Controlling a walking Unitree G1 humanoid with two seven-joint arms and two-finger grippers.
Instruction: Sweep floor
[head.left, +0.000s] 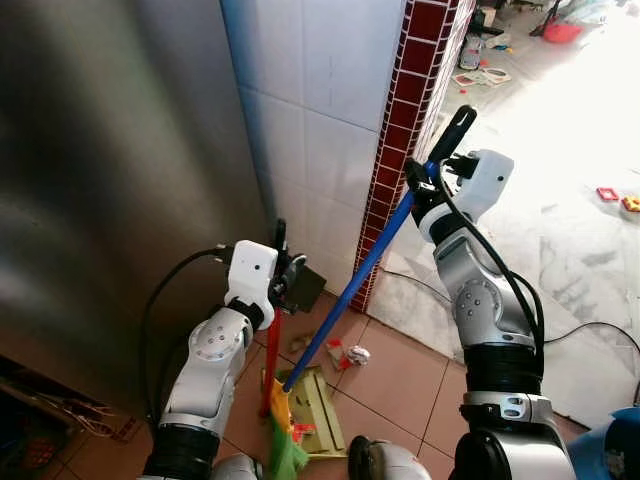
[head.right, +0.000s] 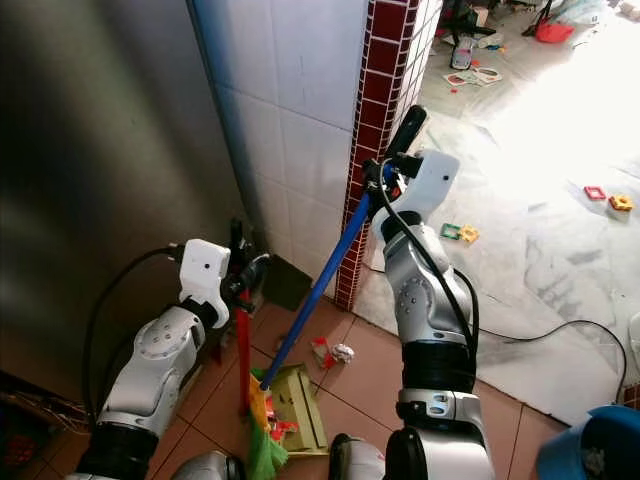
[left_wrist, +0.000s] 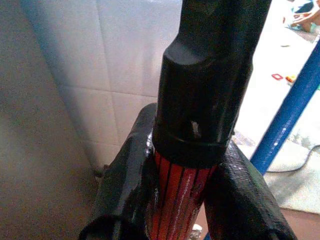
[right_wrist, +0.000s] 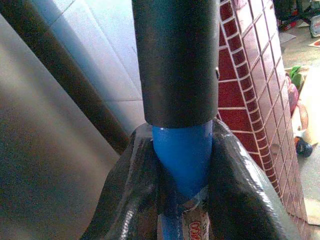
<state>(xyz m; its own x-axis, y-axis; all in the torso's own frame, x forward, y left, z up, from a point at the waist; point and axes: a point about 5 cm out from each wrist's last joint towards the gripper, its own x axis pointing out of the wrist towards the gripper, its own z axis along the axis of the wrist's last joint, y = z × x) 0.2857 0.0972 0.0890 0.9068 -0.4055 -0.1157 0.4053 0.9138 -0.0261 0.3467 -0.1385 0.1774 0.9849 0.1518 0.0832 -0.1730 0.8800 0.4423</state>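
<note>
Right pincer (right_wrist: 182, 200) grips blue broom handle (head.left: 365, 268); left pincer (left_wrist: 185, 200) grips red handle (left_wrist: 175, 200).

Red tiled pillar (head.left: 410, 110), scattered toys (head.left: 607, 194)

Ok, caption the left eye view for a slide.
Right gripper holds the blue broom, left gripper the red dustpan handle, by scraps on the tiles.
</note>
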